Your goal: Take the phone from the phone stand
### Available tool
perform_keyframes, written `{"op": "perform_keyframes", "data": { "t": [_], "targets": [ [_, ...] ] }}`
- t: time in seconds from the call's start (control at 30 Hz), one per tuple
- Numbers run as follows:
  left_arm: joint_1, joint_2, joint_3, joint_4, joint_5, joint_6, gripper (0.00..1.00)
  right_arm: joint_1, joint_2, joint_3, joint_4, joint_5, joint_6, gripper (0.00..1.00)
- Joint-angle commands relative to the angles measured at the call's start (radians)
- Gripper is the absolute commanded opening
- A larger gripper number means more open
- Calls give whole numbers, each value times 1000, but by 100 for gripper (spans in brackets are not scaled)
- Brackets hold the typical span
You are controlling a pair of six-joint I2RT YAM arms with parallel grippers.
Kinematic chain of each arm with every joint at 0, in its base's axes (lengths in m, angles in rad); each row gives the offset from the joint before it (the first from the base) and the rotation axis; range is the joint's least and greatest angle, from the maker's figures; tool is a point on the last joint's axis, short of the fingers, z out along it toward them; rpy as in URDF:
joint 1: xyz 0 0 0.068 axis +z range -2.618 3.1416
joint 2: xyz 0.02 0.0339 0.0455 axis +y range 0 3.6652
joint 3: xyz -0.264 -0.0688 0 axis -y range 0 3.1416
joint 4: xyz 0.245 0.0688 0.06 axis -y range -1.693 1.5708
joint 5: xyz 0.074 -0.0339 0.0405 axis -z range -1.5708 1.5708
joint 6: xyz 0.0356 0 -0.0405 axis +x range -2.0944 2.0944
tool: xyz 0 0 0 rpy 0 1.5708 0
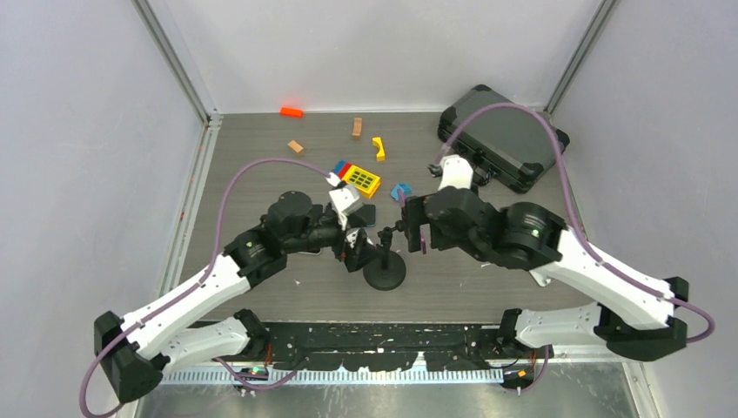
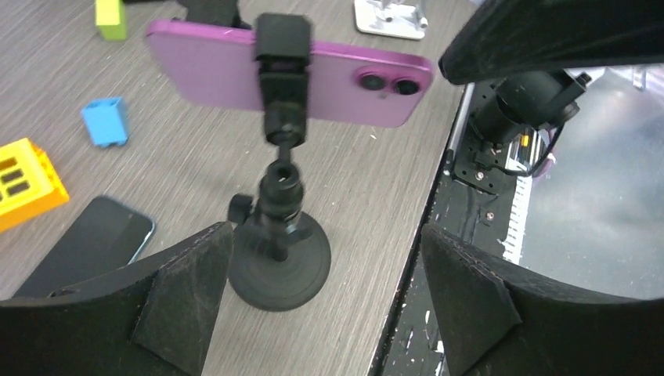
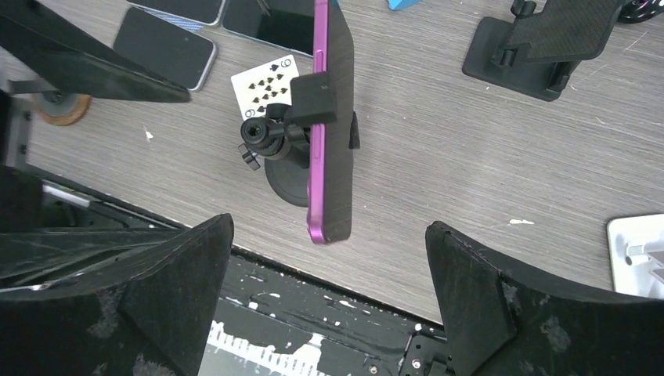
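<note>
phone: likely rigid, slick, fragile | grip long edges beside stand clamp | L claw, R claw: wide open, empty

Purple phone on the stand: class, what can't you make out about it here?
Left wrist: phone shows its back; screen faces away.
Right wrist: phone's far end cut off by the top edge; stand base partly behind it.
Top external: phone's middle hidden by the right gripper.

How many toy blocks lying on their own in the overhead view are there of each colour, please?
Orange block: 1
Brown blocks: 2
Yellow block: 1
Blue block: 1
Total: 5
</note>
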Motion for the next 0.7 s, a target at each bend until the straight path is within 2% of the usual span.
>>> {"op": "perform_keyframes", "data": {
  "t": [0.0, 0.2, 0.43, 0.67],
  "targets": [
    [-118, 66, 79, 36, -99, 107, 91, 2, -134, -53, 102, 37, 39, 99],
    [-208, 159, 98, 70, -281, 181, 81, 3, -262, -124, 130, 24, 78, 99],
    [-211, 209, 104, 127, -429, 247, 76, 3, -395, -194, 149, 12, 126, 99],
    [-211, 225, 122, 131, -440, 270, 76, 3, -415, -220, 149, -13, 143, 98]
  ]
}}
